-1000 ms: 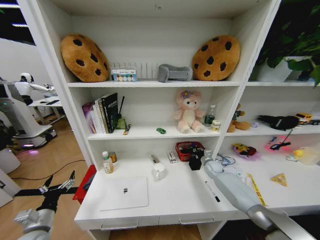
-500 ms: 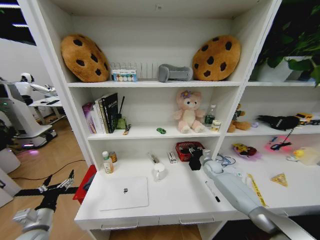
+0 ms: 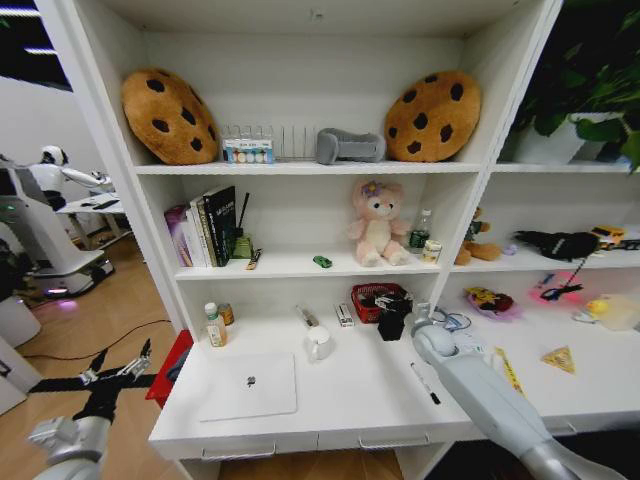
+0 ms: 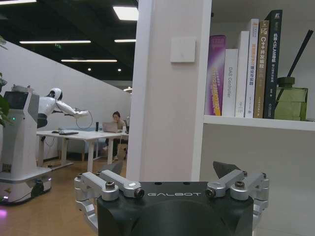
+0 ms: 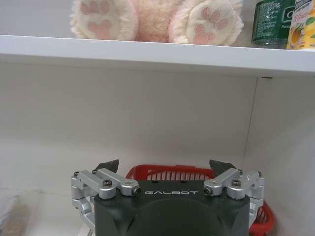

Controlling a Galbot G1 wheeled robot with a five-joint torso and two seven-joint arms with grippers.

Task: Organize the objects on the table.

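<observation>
The right gripper (image 3: 392,318) hung at the back of the table (image 3: 350,395), jaws wide and empty, probably lined up on the red basket (image 3: 372,296) there, whose contents I could not tell. The laptop (image 3: 249,386) lay near the front edge, the mug (image 3: 319,343) behind it. The left gripper (image 3: 118,369) waited off the left end, jaws wide.
</observation>
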